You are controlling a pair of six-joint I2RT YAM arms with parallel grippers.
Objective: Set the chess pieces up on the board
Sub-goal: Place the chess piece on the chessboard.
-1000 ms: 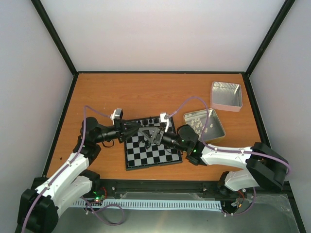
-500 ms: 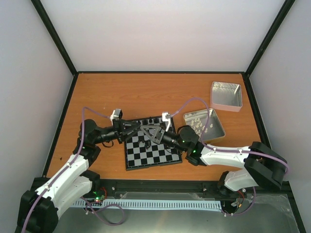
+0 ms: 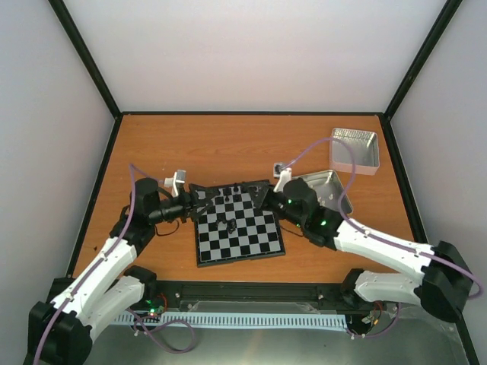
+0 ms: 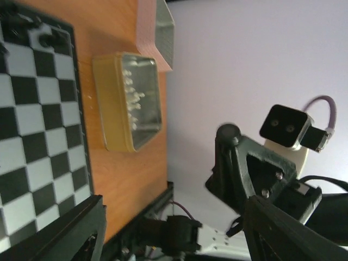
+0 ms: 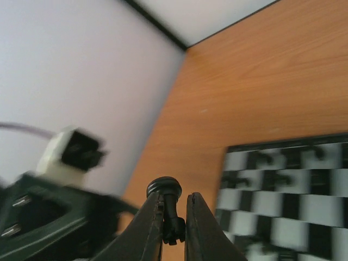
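On your left, the left gripper [image 3: 199,196] sits low at the left edge of the board [image 3: 251,237], near its far corner. Your left wrist view shows its fingers [image 4: 70,231] spread wide apart with nothing between them. The board lies flat on the orange table [image 3: 167,144], turned a little out of square with the table's edges. Several black pieces [image 3: 234,189] stand along the board's far row, and at least one more stands out on the squares left of centre; you cannot count them reliably from above. Moving right, the right gripper [image 3: 263,195] is at the board's far right corner. In your right wrist view its jaws are pressed together on a small black piece [image 5: 169,209], which sits upright between the fingertips with its round base poking out past them. That piece is in the grip and not on any square. Right of the board, partly covered by the right arm, an open tin [image 3: 335,190] holds cream-white pieces [image 4: 133,95]. A second tin [image 3: 354,148] lies just behind it, towards the table's far right corner.
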